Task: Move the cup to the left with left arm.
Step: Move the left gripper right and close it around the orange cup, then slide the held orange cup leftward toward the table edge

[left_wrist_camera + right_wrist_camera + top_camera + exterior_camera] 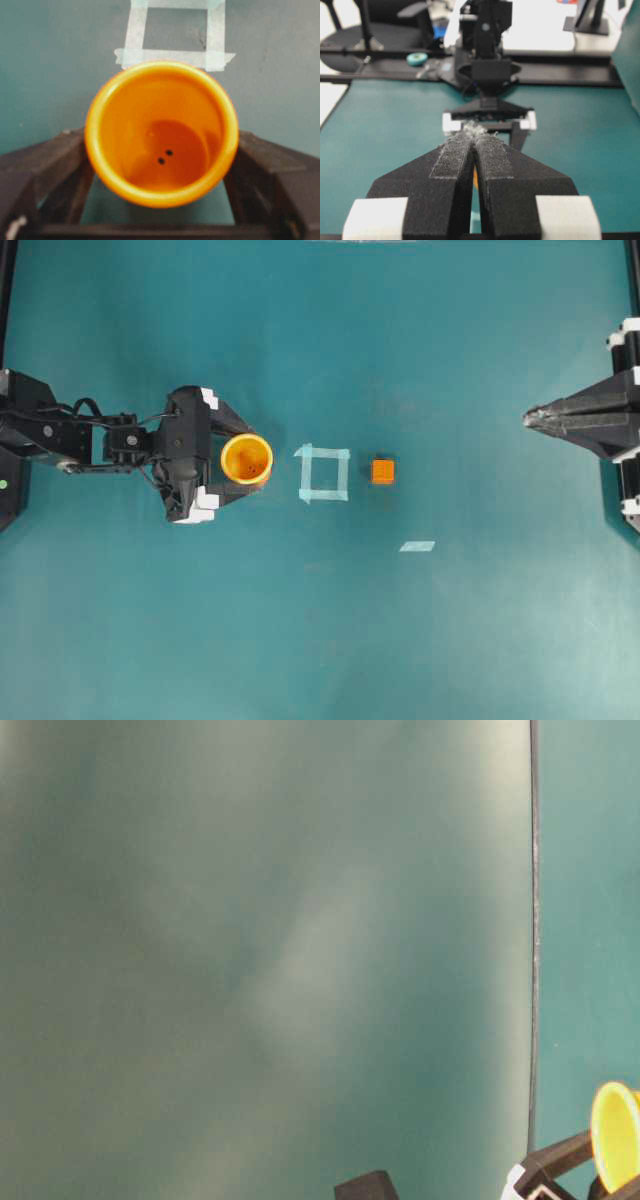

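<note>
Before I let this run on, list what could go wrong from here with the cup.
1. The left gripper has its fingers on both sides of the cup, but the left wrist view does not settle whether they press firmly. A loose hold could let it slip or tip.
2. The cup stands close beside the tape square. A slide the wrong way could drag it over the tape.
3. The cube lies beyond the square, so a knock there looks unlikely.

We find no readable text, label, brand, number or sign in any view: nothing legible on the cup (246, 459), the cube (383, 471) or the desk (320, 640).
</note>
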### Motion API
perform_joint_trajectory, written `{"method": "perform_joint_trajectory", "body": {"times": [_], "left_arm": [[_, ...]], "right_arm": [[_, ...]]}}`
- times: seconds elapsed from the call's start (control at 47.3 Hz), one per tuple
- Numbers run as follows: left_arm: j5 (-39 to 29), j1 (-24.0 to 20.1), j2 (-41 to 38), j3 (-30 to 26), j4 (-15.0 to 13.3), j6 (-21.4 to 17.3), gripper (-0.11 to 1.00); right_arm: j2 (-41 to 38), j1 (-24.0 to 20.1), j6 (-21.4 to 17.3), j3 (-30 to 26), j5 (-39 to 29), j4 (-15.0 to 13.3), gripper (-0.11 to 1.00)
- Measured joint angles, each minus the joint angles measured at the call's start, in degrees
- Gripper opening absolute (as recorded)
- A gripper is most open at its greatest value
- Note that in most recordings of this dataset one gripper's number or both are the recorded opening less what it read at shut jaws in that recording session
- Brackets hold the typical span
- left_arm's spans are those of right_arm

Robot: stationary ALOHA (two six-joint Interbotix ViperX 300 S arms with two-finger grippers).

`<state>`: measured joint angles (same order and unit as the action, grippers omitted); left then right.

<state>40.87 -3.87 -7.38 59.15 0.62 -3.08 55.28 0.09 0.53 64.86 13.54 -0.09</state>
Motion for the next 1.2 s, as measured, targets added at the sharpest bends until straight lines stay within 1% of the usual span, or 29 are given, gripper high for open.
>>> {"method": "perform_joint_trajectory", "body": {"times": [0.063, 0.106, 0.296, 0.549, 0.761, 0.866, 1.205], "left_arm": [[0.1, 0.0, 0.1, 0.2, 0.0, 0.0, 0.67], [0.1, 0.0, 0.1, 0.3, 0.1, 0.0, 0.64], [-0.9, 0.3, 0.9, 0.3, 0.1, 0.5, 0.64], [-1.8, 0.9, 4.9, 0.5, 0.2, 1.1, 0.64], [-5.2, 1.0, 7.6, 1.1, 0.1, 1.1, 0.64], [-6.3, 0.9, 7.9, 2.2, 0.2, 1.1, 0.64], [-6.4, 1.0, 11.3, 7.0, 0.1, 1.1, 0.64]], "right_arm": [[0.0, 0.0, -0.1, 0.0, -0.2, 0.0, -0.01], [0.0, 0.0, -0.1, 0.0, -0.4, 0.0, -0.01], [0.0, 0.0, -0.3, 0.0, -1.0, 0.0, -0.01], [0.0, 0.0, -0.4, 0.0, -1.1, 0.0, -0.01], [0.0, 0.0, -0.4, -0.2, -1.0, 0.0, -0.01], [0.0, 0.0, -0.4, -0.3, -1.0, 0.0, -0.01], [0.0, 0.0, -0.6, -0.3, -1.1, 0.1, -0.01]]}}
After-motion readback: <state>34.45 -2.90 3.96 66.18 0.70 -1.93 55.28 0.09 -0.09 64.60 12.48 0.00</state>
